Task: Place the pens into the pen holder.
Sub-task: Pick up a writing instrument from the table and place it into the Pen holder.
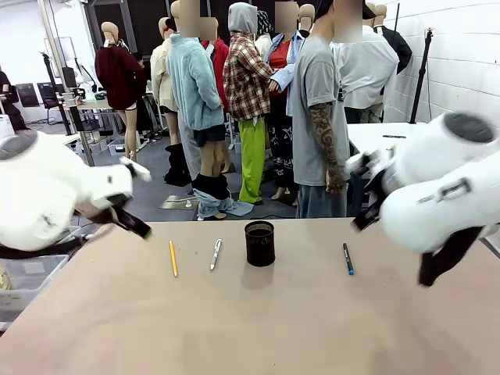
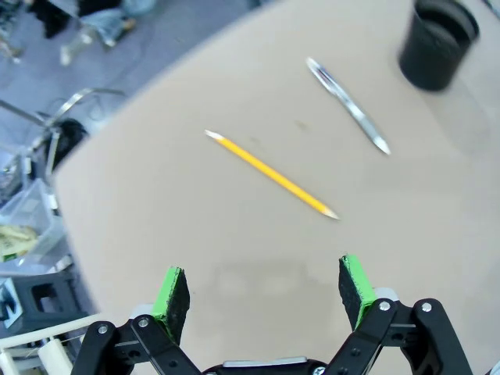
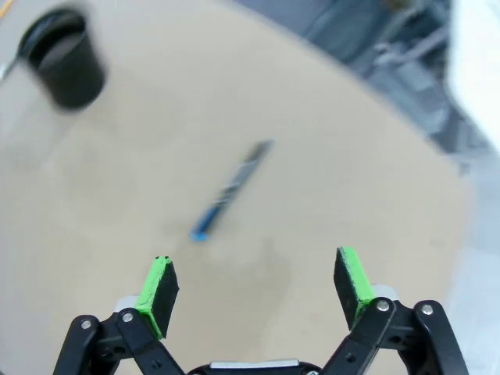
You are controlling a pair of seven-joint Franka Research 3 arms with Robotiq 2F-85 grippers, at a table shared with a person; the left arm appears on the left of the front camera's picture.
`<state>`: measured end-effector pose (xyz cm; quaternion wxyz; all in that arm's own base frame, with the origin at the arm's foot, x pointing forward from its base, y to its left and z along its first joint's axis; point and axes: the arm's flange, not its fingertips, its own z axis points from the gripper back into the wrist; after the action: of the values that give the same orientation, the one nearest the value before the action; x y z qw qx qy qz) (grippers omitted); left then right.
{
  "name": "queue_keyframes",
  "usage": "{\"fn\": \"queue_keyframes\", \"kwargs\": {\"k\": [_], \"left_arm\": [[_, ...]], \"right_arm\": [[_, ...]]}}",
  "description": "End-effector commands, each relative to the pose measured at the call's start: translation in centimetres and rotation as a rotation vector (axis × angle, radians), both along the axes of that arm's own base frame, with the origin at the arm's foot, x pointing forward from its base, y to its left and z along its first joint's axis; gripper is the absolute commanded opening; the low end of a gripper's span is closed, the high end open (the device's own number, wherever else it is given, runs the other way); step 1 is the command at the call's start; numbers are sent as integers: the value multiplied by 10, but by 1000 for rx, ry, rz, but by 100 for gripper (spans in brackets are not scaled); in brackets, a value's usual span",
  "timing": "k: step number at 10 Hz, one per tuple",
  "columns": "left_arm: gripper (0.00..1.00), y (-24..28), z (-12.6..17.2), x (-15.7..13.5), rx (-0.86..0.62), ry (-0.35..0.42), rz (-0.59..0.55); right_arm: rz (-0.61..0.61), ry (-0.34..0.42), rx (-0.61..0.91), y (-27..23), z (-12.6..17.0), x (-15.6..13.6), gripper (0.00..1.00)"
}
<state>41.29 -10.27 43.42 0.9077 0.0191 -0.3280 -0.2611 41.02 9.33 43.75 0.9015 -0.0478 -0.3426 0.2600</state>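
Observation:
A black mesh pen holder [image 1: 259, 243] stands upright near the table's far middle. Left of it lie a yellow pencil [image 1: 173, 258] and a silver pen [image 1: 216, 254]; a dark blue pen [image 1: 348, 258] lies to its right. My left gripper [image 2: 264, 289] is open above the table, with the yellow pencil [image 2: 272, 174], the silver pen [image 2: 348, 105] and the holder [image 2: 437, 43] ahead of it. My right gripper [image 3: 255, 287] is open too, hovering short of the blue pen [image 3: 230, 190], the holder [image 3: 64, 67] farther off. Nothing is held.
The tan table [image 1: 250, 328] has free room in front of the pens. A person in a grey shirt [image 1: 316, 117] stands at the far edge. Clear bins [image 2: 27, 226] sit on the floor beyond the table's left edge.

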Motion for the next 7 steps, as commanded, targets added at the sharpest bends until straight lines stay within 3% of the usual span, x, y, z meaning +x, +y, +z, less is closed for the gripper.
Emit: {"fn": "queue_keyframes", "kwargs": {"k": [1,3,6,7], "left_arm": [[100,67,55,-40,45,-90,108],[100,139,75,-93,25,-123,287],[100,204,63,-145,-37,-106,449],[100,213,56,-140,-71,-107,385]], "right_arm": [[-262,-154,-62,-70,42,-74,100],[-535,-245,-43,-143,63,-144,100],[-641,-260,4,-171,46,-204,100],[-625,-269,11,-172,45,-208,100]]}}
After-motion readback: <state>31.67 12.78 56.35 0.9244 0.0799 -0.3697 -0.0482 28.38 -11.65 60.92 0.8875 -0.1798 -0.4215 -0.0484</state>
